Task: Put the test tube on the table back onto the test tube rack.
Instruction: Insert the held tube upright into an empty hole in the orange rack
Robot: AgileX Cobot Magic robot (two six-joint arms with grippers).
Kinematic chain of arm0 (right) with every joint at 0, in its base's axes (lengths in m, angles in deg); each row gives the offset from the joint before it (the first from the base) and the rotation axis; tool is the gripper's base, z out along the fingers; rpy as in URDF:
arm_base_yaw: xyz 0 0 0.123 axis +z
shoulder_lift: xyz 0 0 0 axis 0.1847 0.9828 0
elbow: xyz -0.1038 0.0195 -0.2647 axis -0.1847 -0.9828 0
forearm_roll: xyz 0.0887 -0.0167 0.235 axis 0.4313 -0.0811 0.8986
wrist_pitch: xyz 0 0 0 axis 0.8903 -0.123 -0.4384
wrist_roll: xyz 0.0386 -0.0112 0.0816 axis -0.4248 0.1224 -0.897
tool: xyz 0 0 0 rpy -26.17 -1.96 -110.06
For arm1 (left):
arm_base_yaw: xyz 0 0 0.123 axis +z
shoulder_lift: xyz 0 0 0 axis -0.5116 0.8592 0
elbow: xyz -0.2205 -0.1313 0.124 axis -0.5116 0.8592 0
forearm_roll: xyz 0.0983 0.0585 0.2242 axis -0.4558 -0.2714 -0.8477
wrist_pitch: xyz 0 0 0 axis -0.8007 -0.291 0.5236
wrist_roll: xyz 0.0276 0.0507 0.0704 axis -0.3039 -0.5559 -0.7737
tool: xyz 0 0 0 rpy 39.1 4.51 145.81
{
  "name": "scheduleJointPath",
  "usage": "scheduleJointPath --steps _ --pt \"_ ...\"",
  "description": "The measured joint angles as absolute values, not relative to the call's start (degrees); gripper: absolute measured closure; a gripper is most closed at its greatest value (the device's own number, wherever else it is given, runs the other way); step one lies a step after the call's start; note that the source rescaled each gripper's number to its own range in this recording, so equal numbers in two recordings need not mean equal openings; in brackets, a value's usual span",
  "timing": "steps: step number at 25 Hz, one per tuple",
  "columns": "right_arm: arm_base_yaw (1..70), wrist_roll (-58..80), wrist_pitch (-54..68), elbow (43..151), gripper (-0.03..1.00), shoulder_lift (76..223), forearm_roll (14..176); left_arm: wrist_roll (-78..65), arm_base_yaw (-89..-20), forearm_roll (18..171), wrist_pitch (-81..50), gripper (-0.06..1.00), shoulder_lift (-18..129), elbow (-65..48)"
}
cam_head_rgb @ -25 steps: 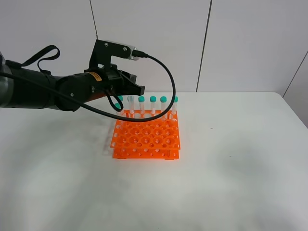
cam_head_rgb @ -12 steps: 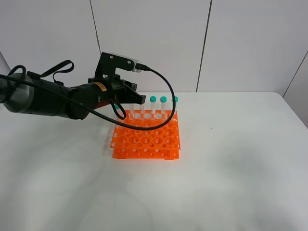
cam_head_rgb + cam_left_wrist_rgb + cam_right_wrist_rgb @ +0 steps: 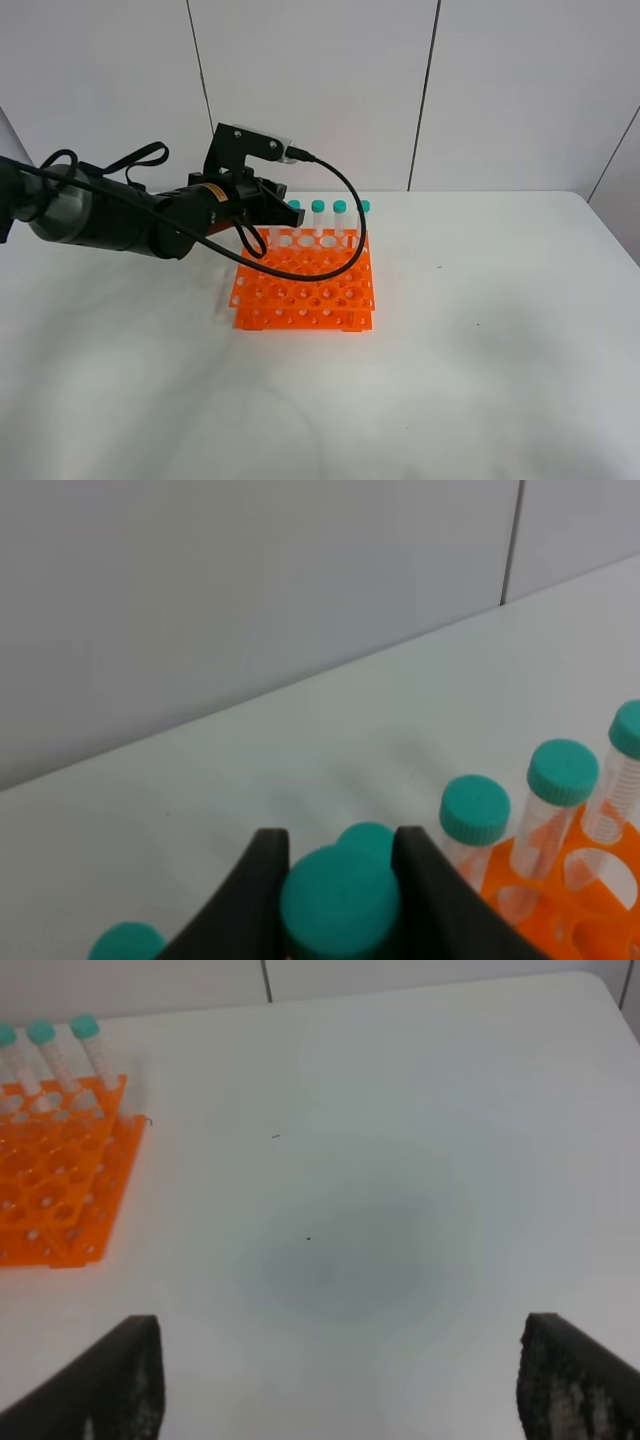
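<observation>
My left gripper [image 3: 268, 212] hangs over the back-left corner of the orange test tube rack [image 3: 305, 290] on the white table [image 3: 480, 360]. In the left wrist view its two black fingers [image 3: 255, 900] are shut on the teal cap of a test tube [image 3: 340, 905]. That tube's body is hidden below. Other capped tubes [image 3: 475, 810] stand upright in the rack's back row [image 3: 340, 215]. My right gripper [image 3: 340, 1360] is open over bare table, well to the right of the rack [image 3: 50, 1170], and holds nothing.
A black cable [image 3: 350, 190] loops from the left wrist camera over the rack's back row. White wall panels [image 3: 320, 90] rise right behind the table's far edge. The rack's front rows of holes [image 3: 300, 300] hold no tubes.
The left arm has swung in and lowered its gripper toward the back-left end of the rack, now covering the leftmost tubes. The right arm's view is only given now.
</observation>
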State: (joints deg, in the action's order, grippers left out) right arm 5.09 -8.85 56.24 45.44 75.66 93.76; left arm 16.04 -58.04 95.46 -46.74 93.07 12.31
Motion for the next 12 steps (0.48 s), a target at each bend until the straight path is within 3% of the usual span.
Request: scheduleJointPath --steps 12 --pt "5.09 -8.85 56.24 45.44 0.04 75.66 93.78 16.04 -56.81 95.04 -48.82 0.94 94.17 12.31"
